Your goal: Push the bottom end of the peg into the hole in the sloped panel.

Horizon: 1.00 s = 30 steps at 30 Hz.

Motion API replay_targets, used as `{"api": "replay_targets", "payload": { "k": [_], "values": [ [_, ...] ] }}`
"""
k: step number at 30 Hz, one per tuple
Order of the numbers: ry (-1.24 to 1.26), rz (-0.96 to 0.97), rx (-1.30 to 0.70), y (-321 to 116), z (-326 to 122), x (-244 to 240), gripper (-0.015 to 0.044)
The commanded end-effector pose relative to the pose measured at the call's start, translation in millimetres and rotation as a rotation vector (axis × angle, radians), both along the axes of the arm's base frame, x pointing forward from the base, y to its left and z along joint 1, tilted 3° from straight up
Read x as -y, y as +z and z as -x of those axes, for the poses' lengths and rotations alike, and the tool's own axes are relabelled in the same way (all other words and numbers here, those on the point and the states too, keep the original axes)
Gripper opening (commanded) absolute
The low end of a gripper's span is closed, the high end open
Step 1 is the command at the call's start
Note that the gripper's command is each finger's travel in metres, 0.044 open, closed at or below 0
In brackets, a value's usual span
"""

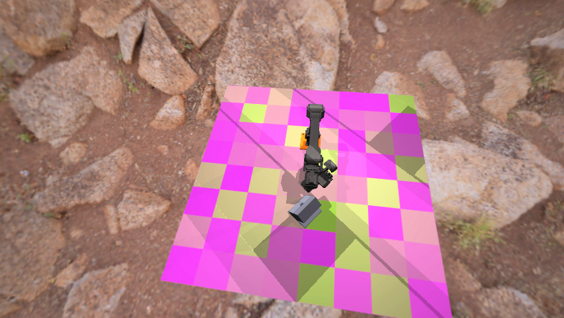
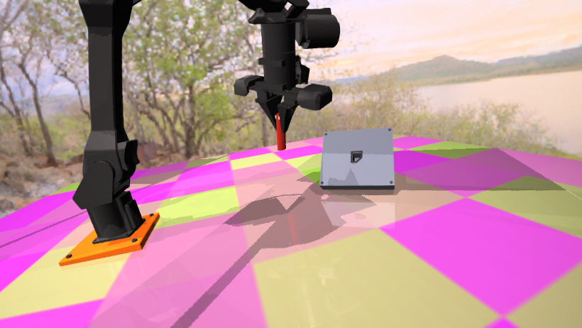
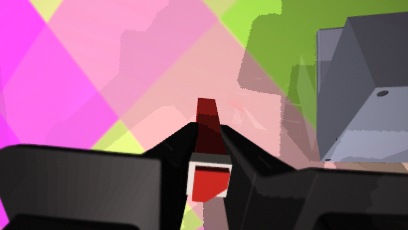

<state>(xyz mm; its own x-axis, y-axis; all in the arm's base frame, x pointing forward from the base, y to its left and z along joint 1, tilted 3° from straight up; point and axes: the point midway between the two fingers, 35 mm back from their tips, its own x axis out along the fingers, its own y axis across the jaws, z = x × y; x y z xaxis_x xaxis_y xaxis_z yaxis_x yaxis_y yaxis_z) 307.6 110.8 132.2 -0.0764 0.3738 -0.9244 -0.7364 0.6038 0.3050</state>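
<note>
My gripper [image 2: 282,127] [image 3: 207,131] points down and is shut on the red peg [image 2: 280,140] [image 3: 207,111], holding it nearly upright in the air above the table. In the wrist view the peg's near end is red with a white rim, a square with one corner cut off. The grey sloped panel [image 1: 305,211] [image 2: 338,146] [image 3: 390,122] stands on the table, to the right of the peg in the exterior view. Its face has one dark hole [image 2: 356,156], four-sided with one corner cut off. The peg is apart from the panel. In the top view the arm hides the peg.
The checkered table [image 1: 351,252] [image 2: 480,228] carries the arm's orange base plate [image 1: 302,141] [image 2: 75,254]. Small dark screws sit at the corners of the panel's face. Shadows of the arm and other dark bands cross the table.
</note>
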Motion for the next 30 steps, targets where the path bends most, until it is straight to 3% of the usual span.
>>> {"api": "replay_targets", "payload": {
  "k": [1,30],
  "values": [
    [0.009,-0.022,0.01,-0.1,-3.2,4.0,0.0],
    [0.027,-0.134,0.083,-0.3,-20.8,35.8,0.0]
  ]
}}
